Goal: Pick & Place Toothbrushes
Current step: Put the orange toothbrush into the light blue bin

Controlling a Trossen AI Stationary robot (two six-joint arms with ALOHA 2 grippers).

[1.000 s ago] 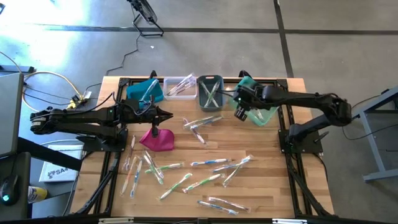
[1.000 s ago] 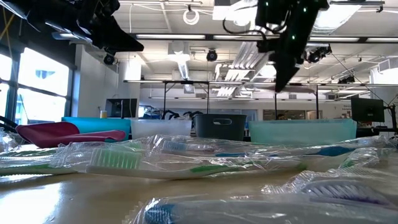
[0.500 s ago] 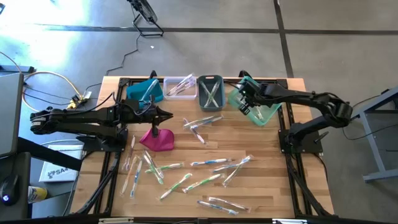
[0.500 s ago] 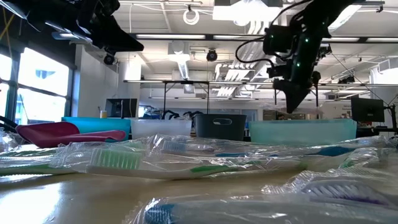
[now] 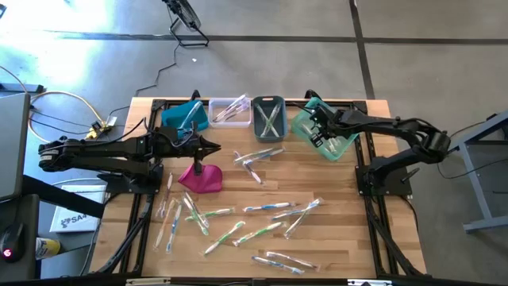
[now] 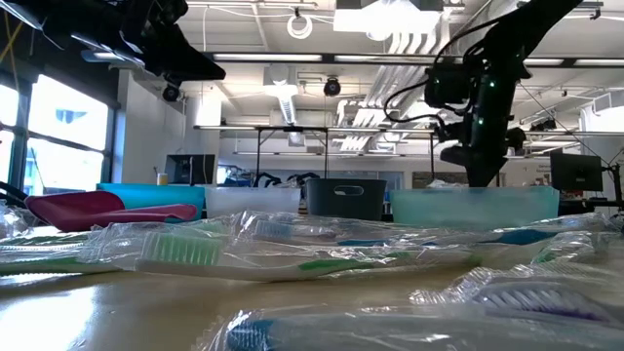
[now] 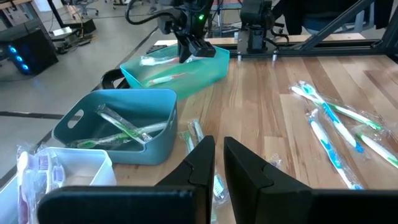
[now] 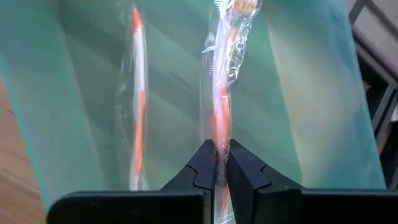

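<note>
My right gripper (image 5: 318, 137) hangs over the teal bin (image 5: 343, 148) at the far right, shut on a wrapped toothbrush with an orange handle (image 8: 219, 118). In the low view the gripper (image 6: 480, 174) stands just above the bin's rim. A second orange toothbrush (image 8: 138, 106) lies on the bin's floor. Several wrapped toothbrushes (image 5: 268, 208) lie flat over the table's middle and near part. My left gripper (image 5: 209, 147) waits shut above the table's left, over a magenta pouch (image 5: 200, 178), with nothing between its fingers (image 7: 202, 163). My right gripper pinches the wrapped toothbrush's orange handle (image 8: 217, 134) between its two fingers, coming from above and slanting steeply down. The brush runs on past the fingertips, along the fingers, down into the teal bin. Whether its far end (image 8: 241, 6) touches the bin's floor, I cannot tell.
Along the far edge stand a blue bin (image 5: 182, 115), a clear bin (image 5: 228, 111) and a grey bin (image 5: 268, 117), each with toothbrushes inside. The table's right near part (image 5: 349, 230) is bare wood.
My right gripper has gone toward the table's right edge and down, from the teal bin's left rim to a place over its inside, rolling as it went and staying shut on the orange toothbrush.
</note>
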